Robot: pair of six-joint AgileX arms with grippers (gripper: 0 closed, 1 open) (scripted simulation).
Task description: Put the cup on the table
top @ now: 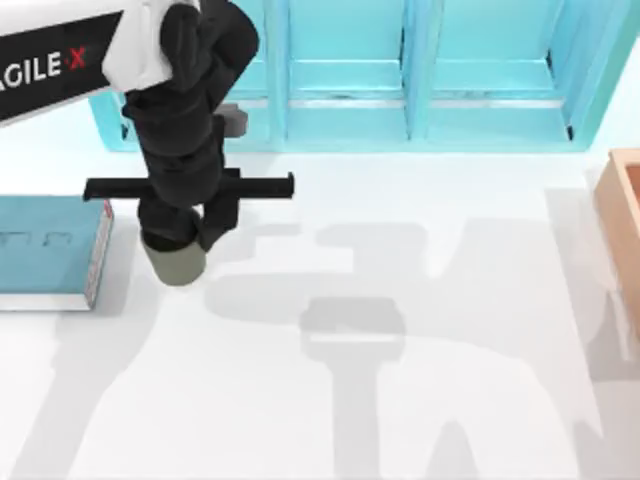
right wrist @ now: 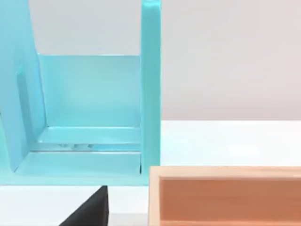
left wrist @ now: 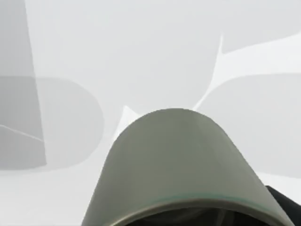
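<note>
One broad white counter [top: 420, 380], flat and matte, carries everything and is crossed by soft grey shadows of the arms. Along its far edge stands one light-blue shelf unit [top: 430, 90], smooth and glossy, split by upright panels into several open bays; the right wrist view looks into one bay of it [right wrist: 89, 94], with one orange-tan open box [right wrist: 225, 197] of flat, wood-like walls just in front. That same box [top: 622, 215] sits at the counter's right edge in the top view. One teal book [top: 45, 250], a flat slab with a pale page edge, lies at the left edge of the counter. One AgileX left arm, white-shelled above with black ribbed segments below, reaches down just right of the book, and its left gripper [top: 185, 235] is clenched on the rim of the one cup [top: 178, 262], a small plain olive-grey cylinder without a handle. The cup hangs upright below the gripper, close beside the book; whether its base touches the counter I cannot tell. The left wrist view shows the cup's [left wrist: 178, 165] smooth curved wall and darker hollow mouth over bare white counter
</note>
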